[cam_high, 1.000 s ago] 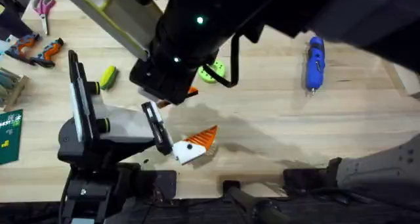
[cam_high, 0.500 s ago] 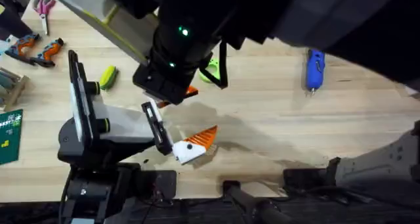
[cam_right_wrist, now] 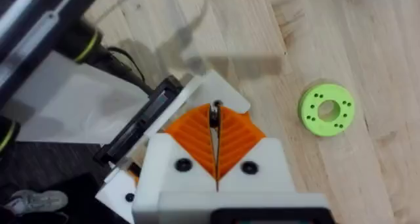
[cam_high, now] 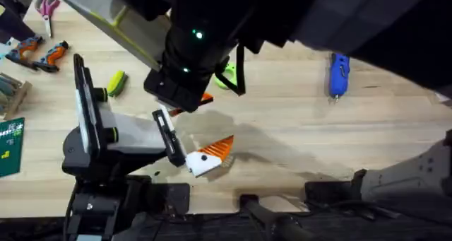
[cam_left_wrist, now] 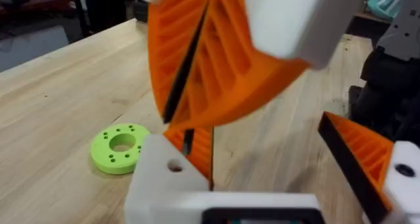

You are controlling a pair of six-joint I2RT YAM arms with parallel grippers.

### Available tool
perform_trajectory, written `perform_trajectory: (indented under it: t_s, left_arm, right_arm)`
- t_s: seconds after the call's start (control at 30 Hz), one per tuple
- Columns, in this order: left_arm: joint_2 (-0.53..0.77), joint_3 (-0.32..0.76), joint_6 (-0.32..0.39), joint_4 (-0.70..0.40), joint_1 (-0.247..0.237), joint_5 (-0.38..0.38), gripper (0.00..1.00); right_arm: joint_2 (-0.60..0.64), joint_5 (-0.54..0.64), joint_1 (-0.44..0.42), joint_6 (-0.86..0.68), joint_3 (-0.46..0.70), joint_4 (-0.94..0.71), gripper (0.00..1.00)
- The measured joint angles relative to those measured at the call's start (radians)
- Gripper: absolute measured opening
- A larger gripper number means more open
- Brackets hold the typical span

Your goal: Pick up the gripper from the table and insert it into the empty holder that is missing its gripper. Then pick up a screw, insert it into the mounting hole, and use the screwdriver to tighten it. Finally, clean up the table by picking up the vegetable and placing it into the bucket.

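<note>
My right gripper [cam_right_wrist: 215, 122] is shut on a small dark thing that looks like a screw [cam_right_wrist: 214, 113]. It hovers over the white holder [cam_right_wrist: 226, 94] of my left gripper [cam_left_wrist: 269, 165]. An orange wedge, the gripper [cam_left_wrist: 199, 152], sits in that holder [cam_left_wrist: 164, 181], which has a round hole beside it. My left gripper [cam_high: 212, 123] stands open, its other orange finger [cam_high: 220, 148] lower down. The blue screwdriver [cam_high: 339, 68] lies at the far right. The yellow-green vegetable [cam_high: 116, 82] lies at the far left. The bucket is out of view.
A green disc with holes [cam_high: 227, 76] lies on the wood just beyond the grippers. Orange-handled tools [cam_high: 39, 54] and scissors [cam_high: 48, 6] lie at the far left corner, and a green board [cam_high: 10, 145] at the left edge. My right arm looms dark across the top.
My right arm shifted slightly left a second ago and has held still since. The left arm has not moved.
</note>
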Motion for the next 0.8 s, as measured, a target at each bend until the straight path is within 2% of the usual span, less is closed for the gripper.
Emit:
perform_trajectory:
  t_s: [0.8]
  left_arm:
    - [0.0, 0.0, -0.005, -0.001, 0.0, 0.004, 0.993]
  right_arm:
    - [0.051, 0.038, 0.0, 0.0, 0.01, -0.005, 0.006]
